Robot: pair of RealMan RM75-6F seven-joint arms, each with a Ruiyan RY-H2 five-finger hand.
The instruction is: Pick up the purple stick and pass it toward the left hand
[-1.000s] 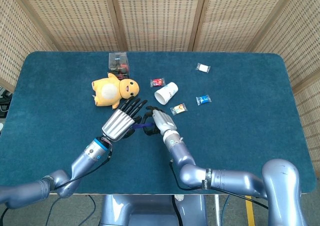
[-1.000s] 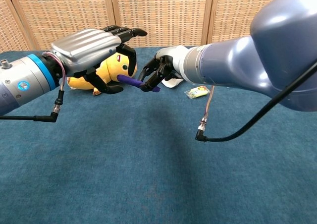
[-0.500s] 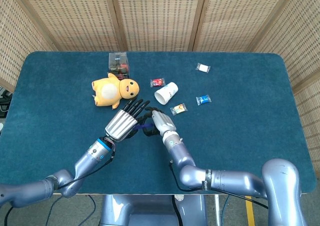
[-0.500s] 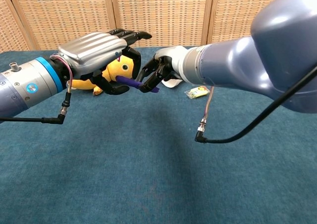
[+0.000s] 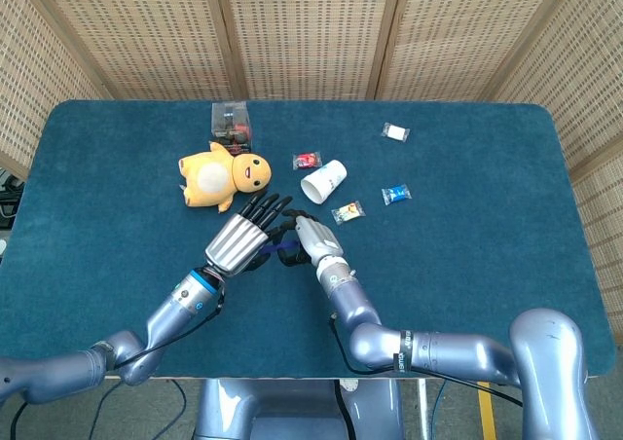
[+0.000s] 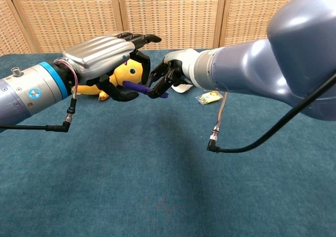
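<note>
The purple stick (image 6: 140,87) hangs level above the blue table, a short stretch also showing in the head view (image 5: 275,251). My right hand (image 6: 171,75) (image 5: 310,238) pinches its right end in dark fingertips. My left hand (image 6: 100,53) (image 5: 239,239) hovers palm down over the stick's free left end. Its fingers stretch out flat above the stick and its thumb curls below. I cannot see them closed around the stick. Part of the stick is hidden under the left palm.
A yellow plush toy (image 5: 218,175) (image 6: 126,71) lies just behind the left hand. A tipped white cup (image 5: 324,180), a clear box (image 5: 231,122) and several small candy wrappers, one of them (image 5: 348,212) (image 6: 210,96), lie on the table's (image 5: 487,255) far half.
The left hand has slid a little to the right, further over the stick's free end. The right hand and the stick have barely moved.
</note>
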